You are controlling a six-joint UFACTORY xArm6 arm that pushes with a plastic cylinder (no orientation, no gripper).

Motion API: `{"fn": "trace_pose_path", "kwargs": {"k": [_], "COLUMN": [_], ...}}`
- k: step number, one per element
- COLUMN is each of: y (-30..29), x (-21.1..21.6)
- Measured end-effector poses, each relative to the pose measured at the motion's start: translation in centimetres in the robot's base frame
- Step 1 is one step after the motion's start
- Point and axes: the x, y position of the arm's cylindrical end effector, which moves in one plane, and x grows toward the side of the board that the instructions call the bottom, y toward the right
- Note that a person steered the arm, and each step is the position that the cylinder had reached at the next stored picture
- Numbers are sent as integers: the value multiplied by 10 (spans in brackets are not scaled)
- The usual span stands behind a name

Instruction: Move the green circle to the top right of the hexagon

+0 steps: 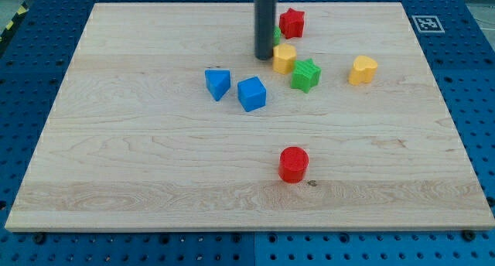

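Observation:
The green circle (277, 36) shows only as a sliver at the right edge of my rod, near the view's top centre. The yellow hexagon (285, 58) lies just below and right of it. My tip (264, 58) rests on the board directly left of the hexagon, below and left of the green circle, hiding most of the circle. I cannot tell if the tip touches either block.
A red star (291, 22) sits just above and right of the green circle. A green star (305, 75) is below and right of the hexagon, a yellow heart (362, 69) further right. A blue triangle (217, 83) and blue cube (251, 93) lie lower left. A red cylinder (293, 164) is near the bottom.

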Motion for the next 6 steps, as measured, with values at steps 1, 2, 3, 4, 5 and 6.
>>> {"fn": "trace_pose_path", "kwargs": {"k": [1, 2, 3, 4, 5, 6], "y": [9, -20, -58, -55, -10, 33], "x": [10, 6, -29, -44, -44, -42]}}
